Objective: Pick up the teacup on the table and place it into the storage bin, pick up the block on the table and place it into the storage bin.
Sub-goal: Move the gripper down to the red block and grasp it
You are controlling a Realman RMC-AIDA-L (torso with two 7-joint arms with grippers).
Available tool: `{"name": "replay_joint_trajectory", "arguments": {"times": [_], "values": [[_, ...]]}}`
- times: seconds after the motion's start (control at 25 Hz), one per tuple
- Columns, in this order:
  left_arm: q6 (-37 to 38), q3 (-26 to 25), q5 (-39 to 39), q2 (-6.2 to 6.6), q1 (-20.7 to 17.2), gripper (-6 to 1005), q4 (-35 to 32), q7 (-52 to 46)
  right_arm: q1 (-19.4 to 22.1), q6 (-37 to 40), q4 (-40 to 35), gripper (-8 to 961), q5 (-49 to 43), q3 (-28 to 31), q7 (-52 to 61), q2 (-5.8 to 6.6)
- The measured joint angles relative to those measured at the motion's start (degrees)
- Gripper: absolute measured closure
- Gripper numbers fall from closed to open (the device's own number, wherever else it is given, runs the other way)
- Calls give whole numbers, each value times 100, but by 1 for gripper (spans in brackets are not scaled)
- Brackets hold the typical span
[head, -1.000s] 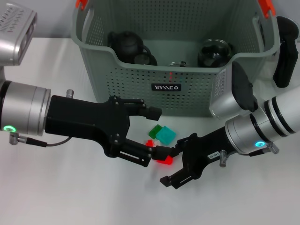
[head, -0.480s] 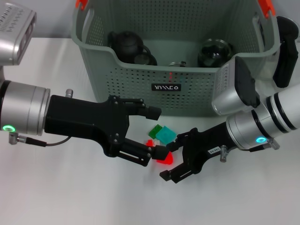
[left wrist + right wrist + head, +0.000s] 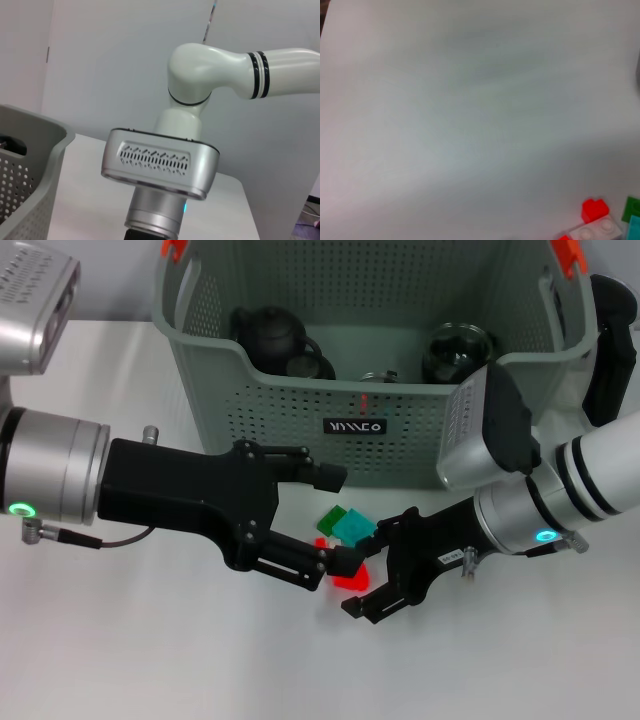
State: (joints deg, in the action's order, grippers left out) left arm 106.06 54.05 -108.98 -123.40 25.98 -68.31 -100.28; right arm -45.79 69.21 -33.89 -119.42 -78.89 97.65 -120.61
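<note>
Small blocks lie on the white table in front of the storage bin [image 3: 300, 420]: a teal block [image 3: 354, 528], a green one [image 3: 329, 516] and a red one [image 3: 350, 581]. My left gripper [image 3: 336, 520] is open, its fingers held high above the table. My right gripper [image 3: 382, 568] is open too, reaching in from the right, close to the red and teal blocks. The right wrist view shows the red block [image 3: 594, 209] beside a white block [image 3: 596, 230]. A small dark teacup [image 3: 308, 366] sits inside the bin.
The bin also holds a black teapot [image 3: 268, 332] and a dark glass vessel [image 3: 460, 348]. Its orange clips [image 3: 174, 248] are at the top corners. In the left wrist view, the bin's wall [image 3: 25, 165] stands beside a white arm [image 3: 210, 70]. Bare table lies in front of both grippers.
My right gripper has slid left and slightly up toward the blocks, still open. The left gripper has hardly moved.
</note>
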Motion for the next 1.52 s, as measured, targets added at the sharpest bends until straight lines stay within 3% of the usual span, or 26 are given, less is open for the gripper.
{"name": "replay_joint_trajectory", "arguments": {"times": [1.52], "values": [[-69, 0, -1, 9, 21, 48, 72, 8, 8, -122, 66, 87, 182, -336, -173, -33]]}}
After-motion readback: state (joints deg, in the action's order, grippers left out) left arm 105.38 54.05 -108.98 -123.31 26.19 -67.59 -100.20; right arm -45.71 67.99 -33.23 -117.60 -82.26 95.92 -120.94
